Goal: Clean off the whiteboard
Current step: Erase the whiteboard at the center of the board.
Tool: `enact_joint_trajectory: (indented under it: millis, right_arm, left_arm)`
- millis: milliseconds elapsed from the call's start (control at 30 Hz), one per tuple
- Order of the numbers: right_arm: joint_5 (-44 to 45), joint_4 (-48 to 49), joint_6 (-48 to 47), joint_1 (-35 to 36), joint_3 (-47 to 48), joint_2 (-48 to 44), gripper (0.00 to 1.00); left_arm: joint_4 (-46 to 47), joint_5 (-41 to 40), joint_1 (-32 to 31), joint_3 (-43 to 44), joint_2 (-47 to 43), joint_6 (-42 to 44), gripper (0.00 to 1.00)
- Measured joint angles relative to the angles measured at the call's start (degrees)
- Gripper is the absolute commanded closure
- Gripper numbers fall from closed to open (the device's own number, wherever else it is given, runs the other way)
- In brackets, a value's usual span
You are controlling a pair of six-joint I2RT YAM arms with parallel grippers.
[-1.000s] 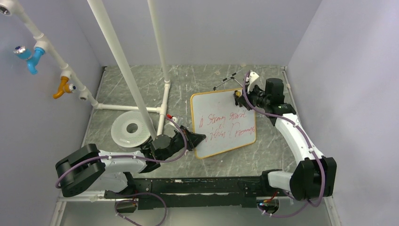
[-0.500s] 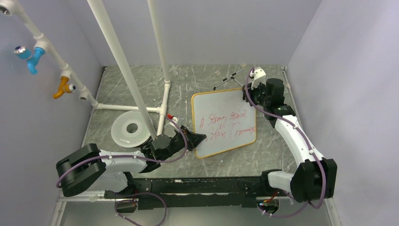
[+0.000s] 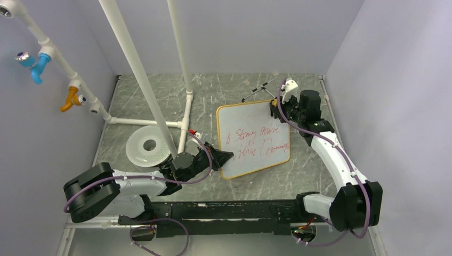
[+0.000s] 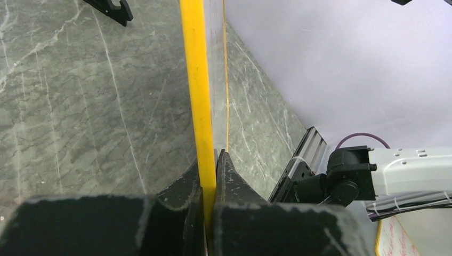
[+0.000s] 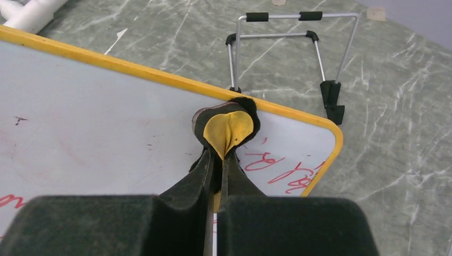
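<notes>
On table [image 3: 160, 101], right of centre: whiteboard [image 3: 250, 160], scrawl [image 3: 255, 132] unwiped. Clamped tight at near-left edge by left gripper [image 3: 223, 157]; pinched fast in right gripper [image 3: 273, 108], pad [image 5: 228, 127] at far-right corner. Could slip from that thin edge grip under hard wiping.

Soft, even light comes from above, and I see only faint shadows on the grey desk [image 3: 224, 88]. My top view is sharp. In both wrist views the black jaws up close look blurry, and the whiteboard [image 5: 106, 122] looks dull bluish-white.
</notes>
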Motion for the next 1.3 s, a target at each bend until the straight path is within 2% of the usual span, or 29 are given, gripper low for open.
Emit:
enact_joint_trajectory:
  millis: [67,300,367,533,633,733,867,933,1033,1167,1233,1300]
  right_arm:
    - [-1.01,-0.13,-0.9,-0.17,0.02,0.02,1.0]
    - [-14.01,-4.87,-11.04,-1.84,1.49,0.94,1.0]
    - [-12.46,-4.26,-9.16,-1.77,1.27,0.83,1.0]
    - [-1.57,-1.03,-2.62,-0.28,0.2,0.37,1.0]
    - [-1.2,-0.94,-3.04,-0.83,0.17,0.37,1.0]
    - [-4.92,-1.92,-6.47,-1.4,0.52,0.57,1.0]
    - [-14.75,-6.86,-13.44,-2.45,2.47,1.86,1.0]
    - [-16.39,-7.13,-12.94,-2.4,2.38,1.88,1.0]
    - [-11.67,-4.22,-7.1,-1.88,0.96,1.33,1.0]
    - [0.98,0.46,-1.31,-0.76,-0.66,0.9,1.0]
    - [0.92,0.59,-1.42,-1.42,-0.66,0.96,1.0]
    - [-3.48,-1.14,-5.57,-2.21,0.15,1.36,1.0]
  left_arm:
    - [0.04,0.07,0.0,0.0,0.02,0.09,1.0]
    - [0.0,0.09,0.0,0.0,0.02,0.31,1.0]
    - [-0.02,0.09,0.0,0.0,0.0,0.31,1.0]
    - [-0.09,-0.04,0.07,0.0,0.02,-0.13,1.0]
    - [0.0,0.13,0.07,0.02,0.02,0.07,1.0]
    - [-0.02,0.17,0.04,0.02,0.02,0.17,1.0]
    - [-0.31,0.11,0.04,0.02,-0.13,0.22,1.0]
    - [-0.39,0.09,0.04,0.0,-0.15,0.11,1.0]
    - [-0.48,-0.09,0.07,0.0,-0.15,-0.15,1.0]
    - [-0.59,-0.11,0.15,0.0,-0.15,-0.76,1.0]
    - [-0.52,0.11,0.15,0.04,-0.15,-0.42,1.0]
    - [-0.5,0.2,0.15,0.04,-0.15,-0.2,1.0]
